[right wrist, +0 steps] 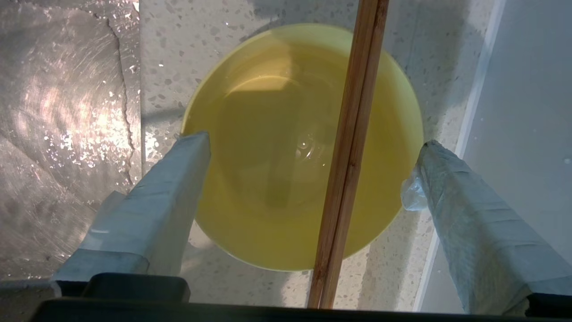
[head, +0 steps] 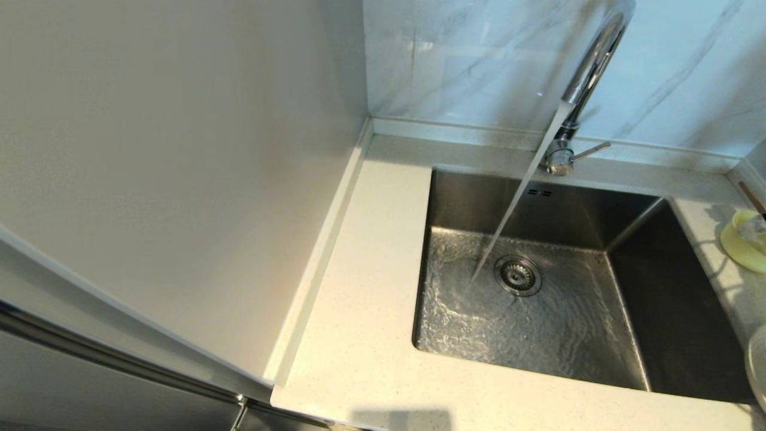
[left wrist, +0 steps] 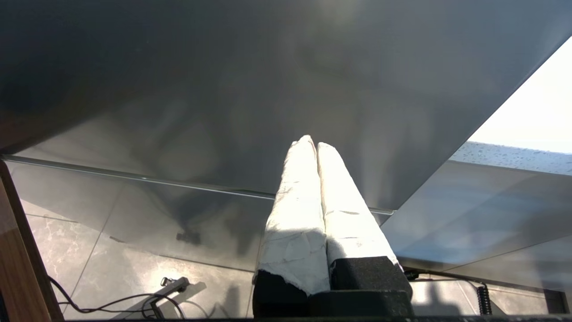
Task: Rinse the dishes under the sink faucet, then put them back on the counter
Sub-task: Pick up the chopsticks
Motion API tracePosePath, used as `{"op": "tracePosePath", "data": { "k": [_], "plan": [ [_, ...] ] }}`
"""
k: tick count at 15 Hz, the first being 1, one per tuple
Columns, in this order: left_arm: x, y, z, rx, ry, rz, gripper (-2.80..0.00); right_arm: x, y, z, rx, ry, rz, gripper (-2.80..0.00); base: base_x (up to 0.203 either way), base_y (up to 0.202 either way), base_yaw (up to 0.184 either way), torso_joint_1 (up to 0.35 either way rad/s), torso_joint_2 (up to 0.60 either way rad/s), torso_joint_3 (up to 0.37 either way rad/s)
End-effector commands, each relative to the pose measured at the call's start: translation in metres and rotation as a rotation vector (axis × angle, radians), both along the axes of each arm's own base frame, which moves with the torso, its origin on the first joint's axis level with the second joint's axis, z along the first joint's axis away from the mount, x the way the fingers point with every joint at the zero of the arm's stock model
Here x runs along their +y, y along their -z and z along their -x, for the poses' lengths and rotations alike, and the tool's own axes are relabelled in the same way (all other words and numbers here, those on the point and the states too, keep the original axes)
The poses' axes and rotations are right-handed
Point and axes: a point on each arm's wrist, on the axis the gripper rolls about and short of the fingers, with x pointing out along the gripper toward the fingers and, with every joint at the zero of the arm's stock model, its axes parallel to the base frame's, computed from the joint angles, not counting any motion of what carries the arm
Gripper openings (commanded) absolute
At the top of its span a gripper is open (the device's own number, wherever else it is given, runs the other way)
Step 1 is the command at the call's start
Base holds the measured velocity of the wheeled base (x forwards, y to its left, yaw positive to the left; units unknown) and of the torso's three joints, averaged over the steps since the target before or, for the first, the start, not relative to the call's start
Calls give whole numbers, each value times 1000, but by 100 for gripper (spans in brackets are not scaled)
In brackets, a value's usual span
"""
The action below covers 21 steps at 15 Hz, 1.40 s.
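A: Currently positioned: right hand (right wrist: 308, 147) above the bowl (right wrist: 268, 179), fingers spread wide, one at each side of the rim. No clamp on anything yet. Bowl resting on the table (right wrist: 170, 58), just beside the sink (head: 538, 287), near the right edge of the head view.

B: Recommended procedure for the grasp?

A: Lower squarely so both fingers (right wrist: 152, 210) pass outside the rim, then close evenly. Glossy and probably wet surface, so likely to slip; avoid a tilted approach. Mind the chopsticks (right wrist: 348, 156) lying across the bowl: liable to roll off once lifted. Faucet (head: 589, 72) already running, stream landing just beside the drain strainer (head: 517, 275); carry directly under that stream.

B: Status of the left hand?

A: Left hand (left wrist: 313, 145) parked low, well away from the sink, fingers pressed together, holding nothing.

B: Anything obscured?

A: Plate (head: 759, 365) cut off at the right border of the head view, only a sliver showing. Bowl half cropped there as well. Contact between fingers and rim impossible to confirm. Amount of water inside the bowl hard to judge; only a small ripple discernible.
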Motion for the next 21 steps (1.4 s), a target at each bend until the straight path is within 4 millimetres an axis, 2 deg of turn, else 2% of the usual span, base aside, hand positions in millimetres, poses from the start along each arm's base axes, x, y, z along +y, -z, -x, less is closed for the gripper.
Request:
{"op": "tracePosePath", "data": {
  "k": [1,16,17,21],
  "plan": [
    [0,0,0,0,-1,0,-280,-2,5,-2,14,-1,-8,0,0,0,0,0,0,0],
    [0,0,0,0,-1,0,-280,-4,13,-6,27,-3,-7,0,0,0,0,0,0,0],
    [0,0,0,0,-1,0,-280,-4,13,-6,28,-3,-8,-280,0,0,0,0,0,0],
    [0,0,0,0,1,0,-280,-5,15,-7,32,-3,-12,-280,0,0,0,0,0,0]
  ]
}}
